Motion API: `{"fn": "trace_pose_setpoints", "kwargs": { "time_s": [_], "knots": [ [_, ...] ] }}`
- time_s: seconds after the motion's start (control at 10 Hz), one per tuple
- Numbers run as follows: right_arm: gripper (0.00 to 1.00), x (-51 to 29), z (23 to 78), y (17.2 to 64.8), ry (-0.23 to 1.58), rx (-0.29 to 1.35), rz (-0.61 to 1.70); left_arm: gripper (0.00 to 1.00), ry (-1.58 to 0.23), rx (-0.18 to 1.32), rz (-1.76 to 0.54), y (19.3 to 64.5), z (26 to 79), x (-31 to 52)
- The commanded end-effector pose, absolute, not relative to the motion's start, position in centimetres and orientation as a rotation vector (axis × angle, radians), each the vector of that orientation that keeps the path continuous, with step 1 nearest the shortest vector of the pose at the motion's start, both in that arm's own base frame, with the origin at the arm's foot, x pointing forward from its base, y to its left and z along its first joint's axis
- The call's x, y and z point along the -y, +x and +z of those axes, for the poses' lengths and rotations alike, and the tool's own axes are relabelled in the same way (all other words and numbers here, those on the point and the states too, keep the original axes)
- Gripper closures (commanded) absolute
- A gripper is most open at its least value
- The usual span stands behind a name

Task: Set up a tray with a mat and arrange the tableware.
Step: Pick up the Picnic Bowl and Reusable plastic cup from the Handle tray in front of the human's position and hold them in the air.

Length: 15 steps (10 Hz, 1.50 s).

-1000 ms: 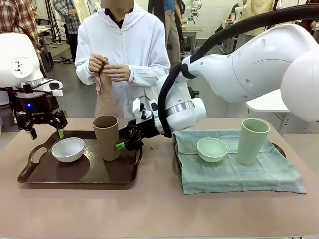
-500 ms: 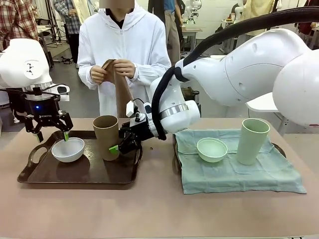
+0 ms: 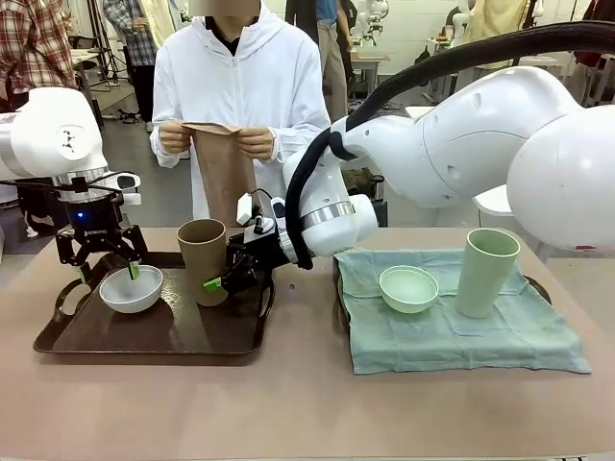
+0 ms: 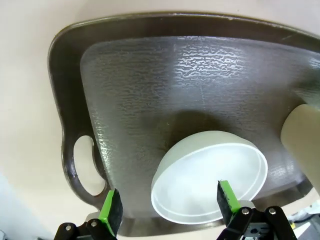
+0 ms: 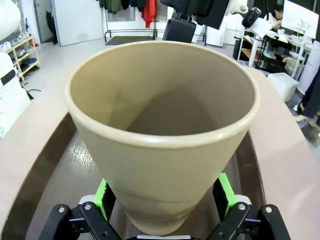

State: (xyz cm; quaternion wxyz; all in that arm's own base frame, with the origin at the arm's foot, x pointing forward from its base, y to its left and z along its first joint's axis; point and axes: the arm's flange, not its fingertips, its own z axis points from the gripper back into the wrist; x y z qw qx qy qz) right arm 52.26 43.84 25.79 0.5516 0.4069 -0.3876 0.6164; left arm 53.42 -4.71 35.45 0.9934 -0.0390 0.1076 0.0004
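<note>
Left gripper (image 3: 108, 274): fingers spread wide, poised low over the white bowl (image 3: 131, 287); one green pad sits outside the rim, the other over it.
White bowl: upright on the dark brown tray (image 3: 173, 334), near the handle at the robot's left end.
Brown tumbler (image 3: 203, 257): upright on the same tray, to the right of the bowl and apart from it.
Right gripper (image 5: 164, 194): reaching across the middle, low at the tumbler's base with a pad on either side; whether the pads press the wall cannot be told.
Person (image 3: 240, 86): at the far side in a white coat, hands (image 3: 258, 142) holding a brown mat (image 3: 223, 173) up by its top edge.
Second tray (image 3: 539, 286): at the robot's right, draped with a pale green mat (image 3: 452, 338); a mint green bowl (image 3: 408, 287) and a pale green tumbler (image 3: 487, 272) stand on it, apart.
</note>
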Motion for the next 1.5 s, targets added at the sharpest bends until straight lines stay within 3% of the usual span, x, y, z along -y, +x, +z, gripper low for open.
{"fn": "trace_pose_setpoints", "kwargs": {
  "time_s": [0.0,0.6,0.7,0.8,0.9,1.0,1.1,1.2,1.4],
  "knots": [
    [0.0,-44.8,25.6,52.9,0.96,0.942,1.462,0.0,-0.069,-0.204,-0.012,53.8,35.4,4.3],
    [0.0,-45.7,24.9,53.5,0.997,0.949,1.484,0.0,-0.081,-0.186,-0.034,53.7,34.6,4.1],
    [0.0,-45.7,24.9,53.6,1.013,0.961,1.505,0.36,-0.085,-0.18,-0.043,53.6,34.6,4.1],
    [0.6,-45.7,24.8,53.6,1.017,0.962,1.515,0.5,-0.079,-0.184,-0.043,53.6,34.5,4.1],
    [0.6,-45.6,24.8,53.6,1.02,0.962,1.518,0.87,-0.08,-0.189,-0.044,53.5,34.5,4.2],
    [1.0,-45.5,24.7,53.6,1.023,0.963,1.522,0.57,-0.077,-0.195,-0.045,53.6,34.3,4.2],
    [0.65,-45.4,24.7,53.6,1.028,0.966,1.523,1.0,-0.072,-0.205,-0.047,53.5,34.1,4.4],
    [1.0,-45.3,24.7,53.5,1.032,0.97,1.524,1.0,-0.068,-0.21,-0.048,53.5,34.0,4.5],
    [1.0,-45.1,24.6,53.5,1.038,0.972,1.527,0.96,-0.062,-0.216,-0.05,53.5,33.9,4.6]
  ]
}}
